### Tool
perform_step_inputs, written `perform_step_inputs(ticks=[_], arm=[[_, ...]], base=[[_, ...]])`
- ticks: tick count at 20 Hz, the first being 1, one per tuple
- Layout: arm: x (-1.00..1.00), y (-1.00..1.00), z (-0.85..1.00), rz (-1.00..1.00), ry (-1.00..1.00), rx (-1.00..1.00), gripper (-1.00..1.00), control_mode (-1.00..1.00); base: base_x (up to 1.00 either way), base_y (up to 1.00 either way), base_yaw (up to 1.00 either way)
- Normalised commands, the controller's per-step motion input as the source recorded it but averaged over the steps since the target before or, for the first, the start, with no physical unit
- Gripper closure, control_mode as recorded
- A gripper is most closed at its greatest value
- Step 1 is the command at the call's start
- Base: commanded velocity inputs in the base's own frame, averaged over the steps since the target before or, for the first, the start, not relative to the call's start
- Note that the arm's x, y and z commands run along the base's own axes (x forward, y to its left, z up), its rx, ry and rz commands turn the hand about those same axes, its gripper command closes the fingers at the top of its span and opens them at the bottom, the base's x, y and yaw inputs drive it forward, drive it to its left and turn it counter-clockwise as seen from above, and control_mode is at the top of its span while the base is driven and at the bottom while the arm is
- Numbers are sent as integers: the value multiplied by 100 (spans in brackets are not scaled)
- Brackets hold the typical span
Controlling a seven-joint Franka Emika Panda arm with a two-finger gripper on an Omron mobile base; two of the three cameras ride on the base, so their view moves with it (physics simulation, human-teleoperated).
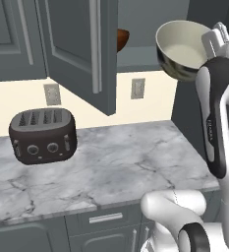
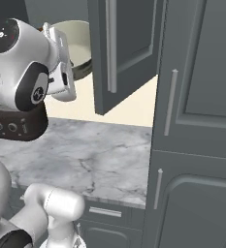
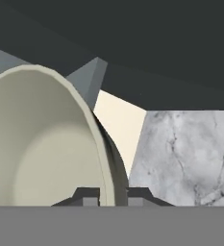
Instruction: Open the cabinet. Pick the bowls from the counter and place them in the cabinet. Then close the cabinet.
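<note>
My gripper [image 3: 112, 197] is shut on the rim of the pale cream-green bowl [image 3: 41, 144], one fingertip inside the rim and one outside. The base views show this bowl [image 1: 181, 47] held high in the air, tilted, in front of the open cabinet [image 1: 74, 44] and level with its grey shelf [image 1: 143, 63]. The hand [image 1: 213, 40] grips the bowl's right edge. The reddish-brown bowl [image 1: 123, 39] sits on that shelf, mostly hidden behind the open door. In the right base view the cream bowl [image 2: 79, 46] peeks out behind the hand [image 2: 61, 53]. The marble counter [image 1: 116, 162] lies below.
A dark toaster [image 1: 42, 135] stands at the counter's left. The open cabinet door [image 2: 126, 48] juts out over the counter. A tall dark grey cabinet [image 2: 197, 121] walls off the right side. Two wall outlets [image 1: 137, 88] sit on the cream backsplash.
</note>
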Motion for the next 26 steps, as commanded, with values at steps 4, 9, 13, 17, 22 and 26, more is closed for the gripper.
perform_step_inputs(ticks=[4, 9, 13, 17, 22, 26], arm=[[51, -8, 0, 0, 1, 0, 100, -100], [64, -5, 0, 0, 1, 0, 100, -100], [74, 0, 0, 0, 0, 0, 100, -100], [89, 0, 0, 0, 0, 0, 100, -100], [99, -1, 0, 0, 0, 0, 100, -100], [99, -9, 0, 0, 1, 0, 100, -100]], base=[[0, 0, 0], [0, 0, 0], [0, 0, 0], [0, 0, 0], [0, 0, 0], [0, 0, 0]])
